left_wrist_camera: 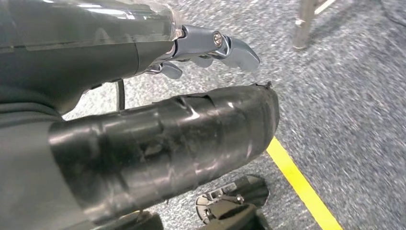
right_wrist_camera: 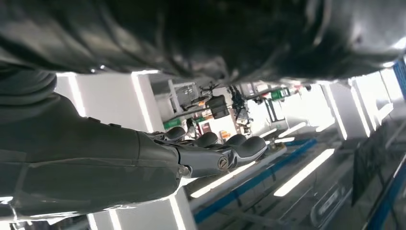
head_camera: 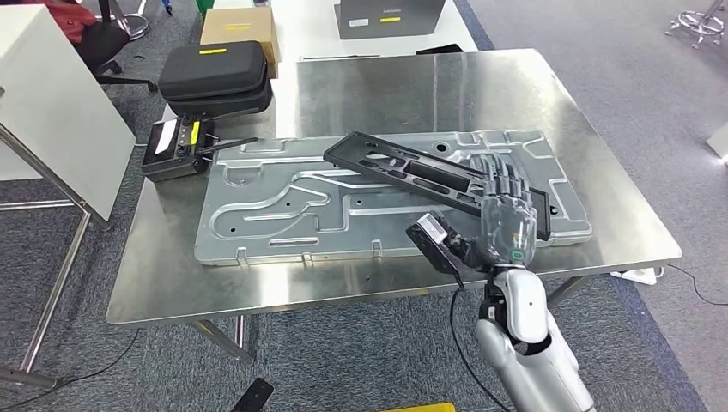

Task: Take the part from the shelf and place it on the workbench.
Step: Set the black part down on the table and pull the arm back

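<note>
steel workbench, right hand raised, fingers extended, in front of black part

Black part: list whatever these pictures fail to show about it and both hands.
- Head view: the right hand covers the black part at one end; that end is hidden; touching it or not, unclear.
- Right wrist view: dark blur above the fingers; black part not in view.
- Left wrist view: the left hand is in plain view, but not the black part.

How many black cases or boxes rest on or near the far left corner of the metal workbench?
2. A black zipped case lies just past the workbench corner. A smaller black box with a yellow label sits in front of it at the bench's left edge. Others may be hidden.
</note>
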Tool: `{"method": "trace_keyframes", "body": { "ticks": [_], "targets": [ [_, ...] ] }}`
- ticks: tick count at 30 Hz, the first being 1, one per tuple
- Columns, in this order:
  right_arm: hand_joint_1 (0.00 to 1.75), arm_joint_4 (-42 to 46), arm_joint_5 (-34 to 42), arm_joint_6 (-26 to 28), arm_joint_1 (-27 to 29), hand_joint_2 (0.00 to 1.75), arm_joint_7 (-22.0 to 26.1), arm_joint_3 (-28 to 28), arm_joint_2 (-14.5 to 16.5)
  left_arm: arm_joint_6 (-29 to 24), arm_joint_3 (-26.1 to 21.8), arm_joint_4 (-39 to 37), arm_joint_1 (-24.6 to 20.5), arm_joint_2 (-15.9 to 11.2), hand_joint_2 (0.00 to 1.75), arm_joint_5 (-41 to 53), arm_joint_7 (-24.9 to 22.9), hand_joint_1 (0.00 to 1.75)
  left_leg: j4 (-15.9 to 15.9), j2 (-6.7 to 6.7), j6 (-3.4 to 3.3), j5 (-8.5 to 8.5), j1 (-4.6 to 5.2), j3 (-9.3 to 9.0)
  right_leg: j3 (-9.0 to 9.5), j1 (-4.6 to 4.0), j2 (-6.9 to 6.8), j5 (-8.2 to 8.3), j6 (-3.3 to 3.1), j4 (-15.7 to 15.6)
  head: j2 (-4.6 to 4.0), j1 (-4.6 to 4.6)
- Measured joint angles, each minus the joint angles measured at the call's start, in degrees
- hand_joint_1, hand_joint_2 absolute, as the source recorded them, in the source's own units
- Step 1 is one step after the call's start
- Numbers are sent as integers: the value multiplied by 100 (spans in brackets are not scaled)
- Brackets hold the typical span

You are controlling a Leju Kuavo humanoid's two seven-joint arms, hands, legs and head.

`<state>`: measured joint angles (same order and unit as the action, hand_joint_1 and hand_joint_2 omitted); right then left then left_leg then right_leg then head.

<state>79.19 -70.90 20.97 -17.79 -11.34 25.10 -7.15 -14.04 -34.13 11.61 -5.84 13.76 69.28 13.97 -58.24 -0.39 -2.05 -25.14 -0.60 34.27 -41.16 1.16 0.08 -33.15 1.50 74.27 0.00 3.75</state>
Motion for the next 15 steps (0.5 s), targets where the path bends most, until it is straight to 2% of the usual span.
{"method": "trace_keyframes", "body": {
  "ticks": [1,3,4,5,7,9,10,11,13,14,15],
  "targets": [
    [0,212,59,177,171,0,53,-49,-17,-23,-22,0,22,-4,0,-16,10,0,-11,-6,2,-4,0,2,117,0,0,140,-9,-208,0,-1],
    [0,591,142,446,420,0,131,-136,-30,-59,-53,0,53,-9,0,-43,24,0,-35,-8,21,-16,7,8,511,-8,-2,454,-47,-952,0,-2],
    [0,732,171,527,501,0,168,-163,-31,-69,-61,0,58,-9,0,-53,27,0,-48,-5,40,-21,16,13,654,-22,1,547,-67,-1247,-1,-2],
    [0,864,215,629,586,0,224,-190,-31,-79,-70,0,58,-10,0,-65,30,0,-56,-2,63,-20,24,19,729,-40,3,583,-86,-1414,-1,-3],
    [0,1116,337,917,793,0,405,-253,-26,-101,-90,0,62,-10,0,-80,33,0,-49,-1,118,-5,33,24,733,-67,6,602,-125,-1470,-1,-3],
    [0,1351,451,1204,980,0,574,-309,10,-123,-120,0,81,-14,0,-83,36,0,-112,-1,178,-75,26,54,737,-40,-5,644,-200,-1499,-1,-6],
    [0,1449,483,1285,1048,0,624,-325,37,-130,-135,0,89,-16,0,-83,37,0,-261,0,207,-205,22,109,734,-22,-9,671,-243,-1518,-1,-10],
    [0,1527,496,1319,1105,0,649,-332,63,-134,-148,0,91,-19,0,-82,39,0,-528,3,233,-402,12,209,726,-11,-13,692,-276,-1530,-2,-14],
    [0,1632,506,1328,1205,0,667,-348,90,-137,-162,0,92,-21,0,-82,42,0,-1243,5,274,-819,-2,468,686,-18,-19,718,-307,-1529,-1,-20],
    [0,1667,509,1328,1247,0,671,-356,96,-137,-166,0,96,-22,0,-82,43,0,-1512,5,289,-932,-7,550,665,-21,-23,729,-308,-1525,-1,-19],
    [0,1698,510,1328,1279,0,672,-362,103,-137,-167,0,100,-23,0,-82,44,0,-1588,5,295,-936,-9,537,645,-22,-25,742,-305,-1518,-1,-20]
  ]
}}
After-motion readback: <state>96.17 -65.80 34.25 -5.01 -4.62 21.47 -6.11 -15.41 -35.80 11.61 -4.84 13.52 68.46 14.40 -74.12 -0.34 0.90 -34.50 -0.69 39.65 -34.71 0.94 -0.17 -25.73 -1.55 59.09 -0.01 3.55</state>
